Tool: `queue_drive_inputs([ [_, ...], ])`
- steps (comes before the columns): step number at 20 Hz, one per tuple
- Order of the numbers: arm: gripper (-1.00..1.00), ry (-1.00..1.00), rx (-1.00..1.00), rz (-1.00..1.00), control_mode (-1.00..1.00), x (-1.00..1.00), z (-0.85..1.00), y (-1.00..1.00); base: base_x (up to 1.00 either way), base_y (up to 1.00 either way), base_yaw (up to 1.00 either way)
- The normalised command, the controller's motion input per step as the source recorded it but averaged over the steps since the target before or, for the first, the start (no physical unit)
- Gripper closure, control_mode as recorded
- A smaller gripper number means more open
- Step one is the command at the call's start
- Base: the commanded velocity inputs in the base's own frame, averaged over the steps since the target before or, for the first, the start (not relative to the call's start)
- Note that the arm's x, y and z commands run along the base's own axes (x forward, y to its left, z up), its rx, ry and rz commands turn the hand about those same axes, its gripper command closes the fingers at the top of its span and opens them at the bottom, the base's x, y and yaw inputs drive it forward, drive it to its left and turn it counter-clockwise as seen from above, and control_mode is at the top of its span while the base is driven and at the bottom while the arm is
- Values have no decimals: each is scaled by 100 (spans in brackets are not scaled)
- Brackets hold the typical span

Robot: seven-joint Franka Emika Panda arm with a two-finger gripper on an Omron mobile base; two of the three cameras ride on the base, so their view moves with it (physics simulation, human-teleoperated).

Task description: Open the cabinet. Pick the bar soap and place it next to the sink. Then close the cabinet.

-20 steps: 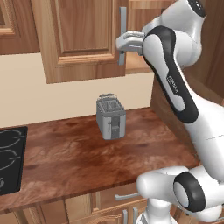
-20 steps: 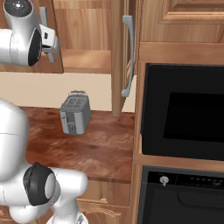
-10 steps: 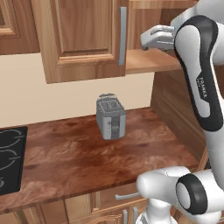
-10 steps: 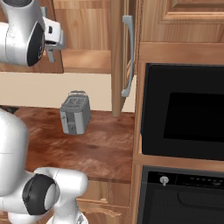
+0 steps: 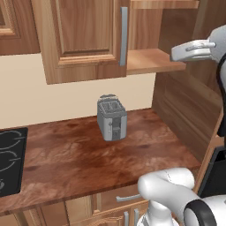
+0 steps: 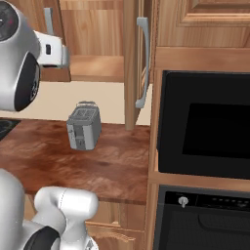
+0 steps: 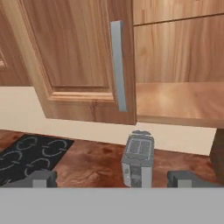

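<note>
Cabinet [image 5: 84,39]: on the wall above the counter [image 5: 79,154], its right-hand door [image 6: 131,63] swung out edge-on.
Open compartment: a shelf [image 7: 179,103] lies right of the closed door's handle [image 7: 118,65].
Toaster [image 5: 111,118]: on the counter, below the closed door's handle edge, near the back wall.
Cooktop [image 5: 9,159]: set in the counter, well left of the toaster.
Oven [image 6: 205,127]: right of the counter, beside the swung-out door.
</note>
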Motion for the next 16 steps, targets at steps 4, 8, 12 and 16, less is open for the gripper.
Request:
queue_drive_inputs([
  [4,-100,-11,0,0,-100,-86,6,-8,0,0,0],
  [8,-100,-17,0,0,-100,-69,9,-5,0,0,0],
  [12,-100,-10,0,0,-100,-70,1,-33,0,0,0],
  [16,-100,-14,0,0,-100,-66,0,-42,0,0,0],
])
